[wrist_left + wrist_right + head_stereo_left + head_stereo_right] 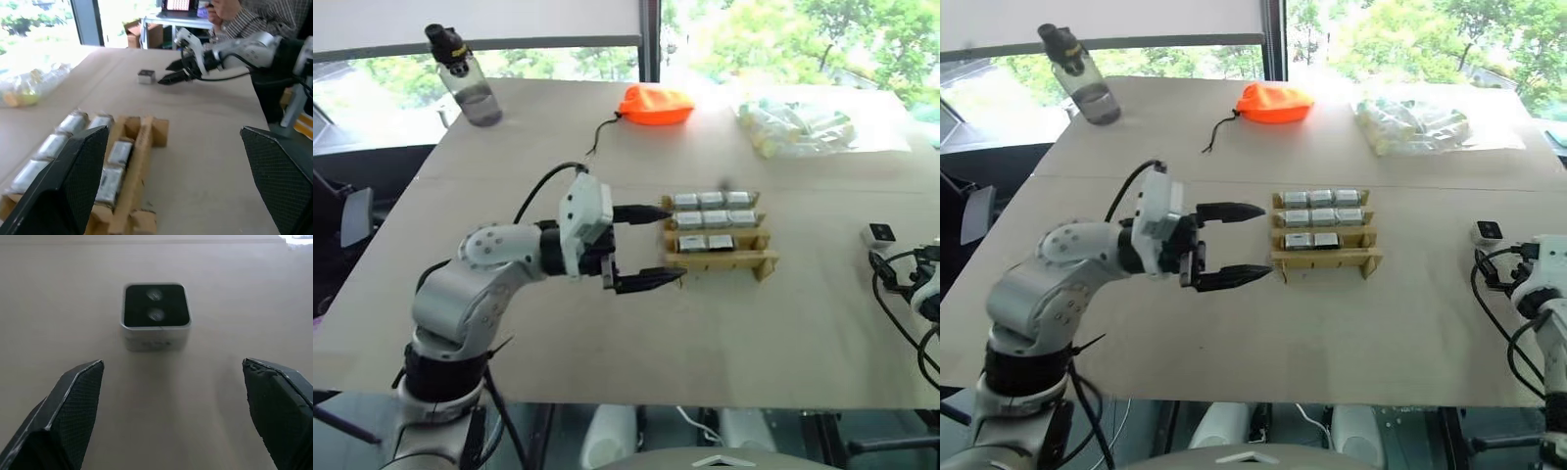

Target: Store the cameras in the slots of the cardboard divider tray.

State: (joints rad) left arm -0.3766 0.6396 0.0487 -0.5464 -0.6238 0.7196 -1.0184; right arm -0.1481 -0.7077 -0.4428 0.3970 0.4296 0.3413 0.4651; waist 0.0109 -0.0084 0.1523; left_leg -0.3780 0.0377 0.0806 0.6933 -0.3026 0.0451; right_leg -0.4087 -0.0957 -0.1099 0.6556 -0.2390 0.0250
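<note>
The cardboard divider tray sits mid-table with several silvery cameras filling its slots; the front row's right slot looks empty. My left gripper hovers open and empty just left of the tray, fingers pointing at it. One loose camera, white with a black lens face up, lies on the table at the far right. My right gripper is open just short of that camera, one finger to each side, not touching it.
At the table's far side stand a water bottle, an orange drawstring pouch and a clear bag of pale items. A person stands beyond the table's right end. The loose camera lies near the right table edge.
</note>
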